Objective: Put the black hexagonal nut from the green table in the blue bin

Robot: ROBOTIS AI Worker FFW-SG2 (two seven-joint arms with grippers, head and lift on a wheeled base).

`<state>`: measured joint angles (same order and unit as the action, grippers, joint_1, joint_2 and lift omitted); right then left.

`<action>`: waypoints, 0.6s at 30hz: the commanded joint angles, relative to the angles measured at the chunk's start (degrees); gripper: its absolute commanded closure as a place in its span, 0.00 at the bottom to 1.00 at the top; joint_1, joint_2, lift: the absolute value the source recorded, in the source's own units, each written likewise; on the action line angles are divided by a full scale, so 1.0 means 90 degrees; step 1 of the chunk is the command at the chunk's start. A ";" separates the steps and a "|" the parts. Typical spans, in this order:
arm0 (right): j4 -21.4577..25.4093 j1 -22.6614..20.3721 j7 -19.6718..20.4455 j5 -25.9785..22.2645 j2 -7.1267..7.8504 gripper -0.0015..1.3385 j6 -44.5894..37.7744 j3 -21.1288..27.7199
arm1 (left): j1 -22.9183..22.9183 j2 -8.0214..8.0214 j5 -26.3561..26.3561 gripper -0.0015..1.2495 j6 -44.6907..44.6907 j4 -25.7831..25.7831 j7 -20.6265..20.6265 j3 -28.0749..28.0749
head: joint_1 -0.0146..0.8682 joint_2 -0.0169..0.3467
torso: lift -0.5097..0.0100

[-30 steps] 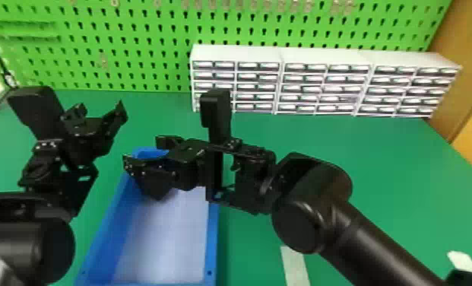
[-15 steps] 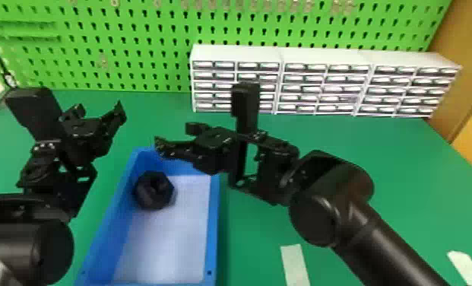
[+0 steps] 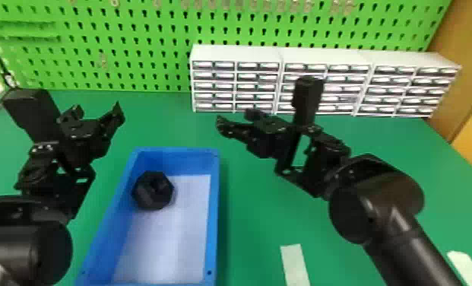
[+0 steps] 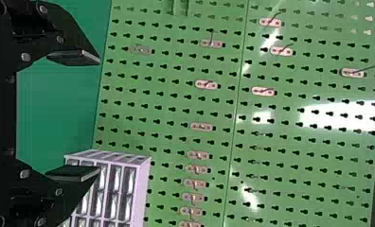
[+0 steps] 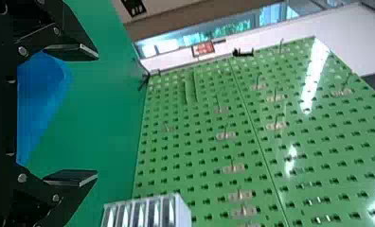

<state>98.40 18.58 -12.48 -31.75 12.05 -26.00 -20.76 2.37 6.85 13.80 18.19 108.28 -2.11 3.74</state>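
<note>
Since half a second ago, the right gripper (image 3: pixel 235 117) has moved away from the bin (image 3: pixel 213 213), toward the robot's right side. One second ago it was above the bin and covered the nut (image 3: pixel 153 190); now the nut is in full sight of the head view. The left gripper (image 3: pixel 98 108) has stayed at its place, near the left side of the bin.

Black and six-sided, the nut is inside the bin, on the white floor, in the far left part. It is just beside the left wall; if it touches this wall, I cannot tell. Its hole is visible.

Both grippers are open. In the right wrist view, the two fingers (image 5: pixel 74 51) stand wide apart, with the blue of the bin and the green table (image 3: pixel 254 213) behind the gap. In the left wrist view, the fingers (image 4: pixel 76 57) are also well apart.

Behind, white drawers (image 3: pixel 235 53) stand at the foot of a green pegboard (image 3: pixel 132 38). Two pale strips (image 3: pixel 295 266) lie on the table, to the right of the bin.
</note>
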 commanded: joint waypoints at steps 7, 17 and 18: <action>0.0171 -0.0395 0.0000 0.0422 -0.0128 0.29 -0.0051 0.0911 | -0.0010 0.0000 0.0030 0.35 -0.0039 0.0010 0.0000 0.0004 | 0.80 0.07 | 0.79; 0.0346 -0.0795 0.0000 0.0783 -0.0303 0.29 -0.0090 0.1790 | -0.0020 0.0000 0.0069 0.35 -0.0048 0.0010 0.0000 -0.0015 | 0.80 0.07 | 0.79; 0.0356 -0.0844 0.0000 0.0803 -0.0323 0.29 -0.0090 0.1877 | -0.0020 0.0000 0.0069 0.35 -0.0048 0.0010 0.0000 -0.0015 | 0.80 0.07 | 0.79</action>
<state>101.01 12.58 -12.48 -25.62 9.76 -26.79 -7.16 2.19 6.85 14.30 17.78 108.37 -2.11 3.74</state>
